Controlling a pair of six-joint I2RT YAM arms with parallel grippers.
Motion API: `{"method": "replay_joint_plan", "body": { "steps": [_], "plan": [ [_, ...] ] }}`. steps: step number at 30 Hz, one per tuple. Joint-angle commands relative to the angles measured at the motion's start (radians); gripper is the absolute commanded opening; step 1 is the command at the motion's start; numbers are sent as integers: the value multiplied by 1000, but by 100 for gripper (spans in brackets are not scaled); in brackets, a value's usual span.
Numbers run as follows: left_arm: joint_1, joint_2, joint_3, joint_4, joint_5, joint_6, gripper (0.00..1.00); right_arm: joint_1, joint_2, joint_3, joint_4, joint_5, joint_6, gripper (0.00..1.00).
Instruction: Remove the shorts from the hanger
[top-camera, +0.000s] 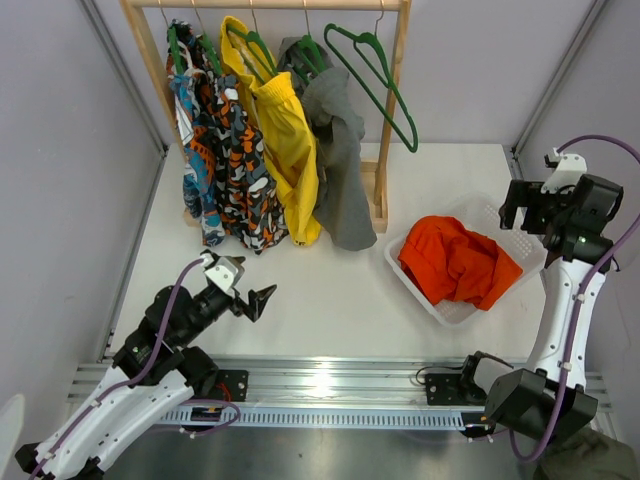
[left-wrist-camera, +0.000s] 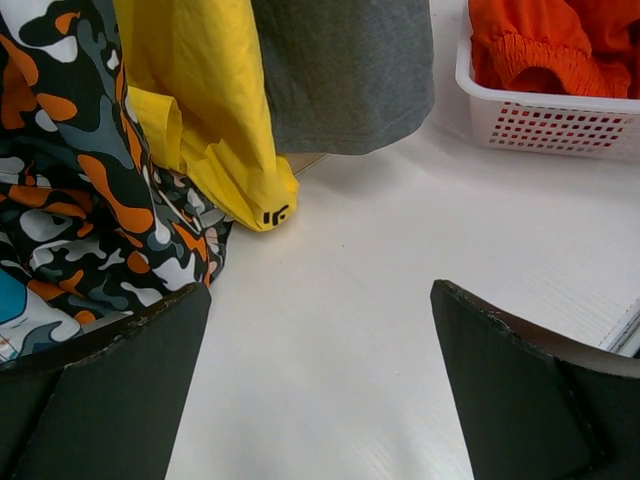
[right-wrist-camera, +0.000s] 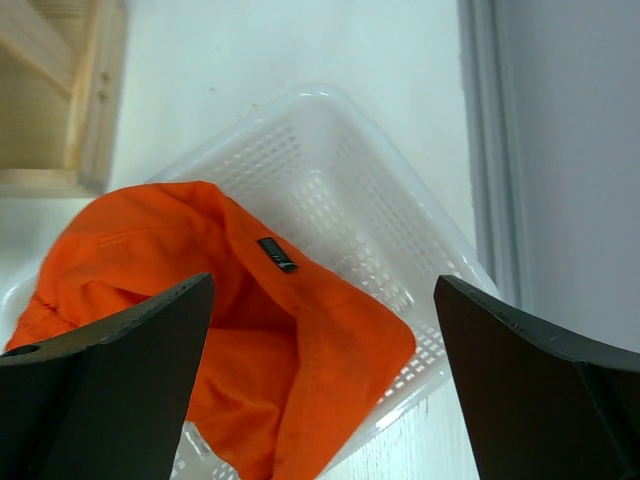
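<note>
In the right wrist view the writing on the small dark label patch (right-wrist-camera: 277, 254) of the bright orange-red fabric shorts (right-wrist-camera: 300, 350) is too small to read. The black fingers (right-wrist-camera: 110, 400) of the right gripper (right-wrist-camera: 322, 284) hide the shorts' lower left end. The left wrist view's upper right edge cuts off the white perforated plastic basket (left-wrist-camera: 560, 100) and the shorts. In the top view the silver hook of the thin dark green hanger (top-camera: 366, 40) seems clipped at the upper edge.

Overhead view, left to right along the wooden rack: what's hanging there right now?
patterned garments → yellow shorts → grey garment → bare green hanger
</note>
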Motion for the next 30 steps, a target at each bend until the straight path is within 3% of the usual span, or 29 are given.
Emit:
{"method": "replay_joint_plan", "body": {
  "steps": [1,16,30],
  "plan": [
    [-1,9,16,21,-23,-1,99,-18,-9,49,12,43,-3,100],
    [-1,-13,-20,29,-172,33,99,-14,108,98,45,33,24,100],
    [-1,35,-21,33,-163,36,99,-48,180,121,60,20,82,99]
  ]
}}
